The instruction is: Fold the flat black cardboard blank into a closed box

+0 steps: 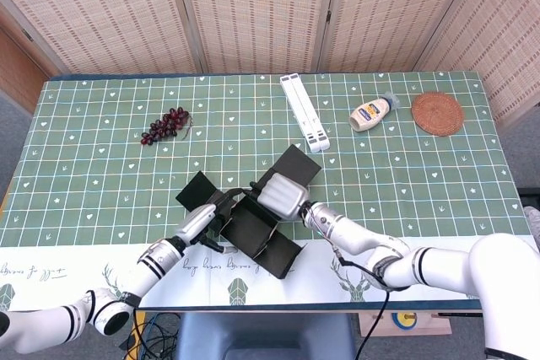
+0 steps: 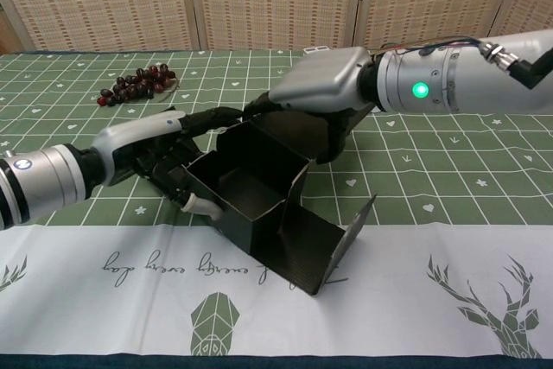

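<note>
Half-folded black cardboard box sits near table's front edge. Left hand grips its left wall, right hand its back wall.

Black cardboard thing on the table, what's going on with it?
Both hands are working a black cardboard box near the front edge of the table. It is partly formed: walls stand up around an open compartment, and flaps stick out, one toward the front. The left hand has its fingers against the left wall; the right hand presses on the far side from above. The box is not closed yet. Grapes, a sauce bottle and a coaster sit untouched further back.
</note>
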You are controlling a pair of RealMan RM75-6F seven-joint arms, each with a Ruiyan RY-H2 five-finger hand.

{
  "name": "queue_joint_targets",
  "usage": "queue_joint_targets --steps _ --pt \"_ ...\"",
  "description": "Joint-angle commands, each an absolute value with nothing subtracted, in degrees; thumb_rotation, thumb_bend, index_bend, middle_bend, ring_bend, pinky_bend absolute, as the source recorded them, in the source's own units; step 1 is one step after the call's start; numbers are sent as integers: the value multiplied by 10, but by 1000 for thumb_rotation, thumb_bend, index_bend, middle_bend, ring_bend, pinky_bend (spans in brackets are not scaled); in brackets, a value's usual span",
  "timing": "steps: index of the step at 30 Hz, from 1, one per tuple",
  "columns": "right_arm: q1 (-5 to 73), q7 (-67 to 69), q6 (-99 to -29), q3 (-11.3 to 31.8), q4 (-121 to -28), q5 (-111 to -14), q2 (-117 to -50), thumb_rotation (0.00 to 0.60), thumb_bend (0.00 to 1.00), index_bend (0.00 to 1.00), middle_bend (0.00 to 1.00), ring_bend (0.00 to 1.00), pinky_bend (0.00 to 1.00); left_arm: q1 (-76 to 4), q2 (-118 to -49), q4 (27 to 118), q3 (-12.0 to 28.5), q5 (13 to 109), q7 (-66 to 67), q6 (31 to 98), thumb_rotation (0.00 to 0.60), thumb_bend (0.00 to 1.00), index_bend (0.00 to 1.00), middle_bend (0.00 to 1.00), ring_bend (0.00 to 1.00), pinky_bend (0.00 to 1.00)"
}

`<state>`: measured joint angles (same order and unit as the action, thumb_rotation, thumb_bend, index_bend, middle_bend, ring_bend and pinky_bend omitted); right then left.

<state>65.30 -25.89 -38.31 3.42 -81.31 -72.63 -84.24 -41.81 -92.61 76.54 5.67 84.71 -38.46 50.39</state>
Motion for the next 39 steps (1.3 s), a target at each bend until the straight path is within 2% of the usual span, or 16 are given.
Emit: queue_joint_targets --steps 1,17,39 --pt "657 -250 -382 32 -811 -751 -839 600 408 355 373 815 979 -424 -918 775 53 845 -411 489 600 99 0 0 417 556" --pt "659 -224 -401 22 -819 -844 -832 600 428 368 387 823 979 -445 -903 784 35 850 -503 443 600 99 1 0 418 556" --pt "667 -177 -430 18 -772 -926 -855 600 430 377 394 823 978 -460 -890 782 1 892 -677 438 600 99 47 17 424 556"
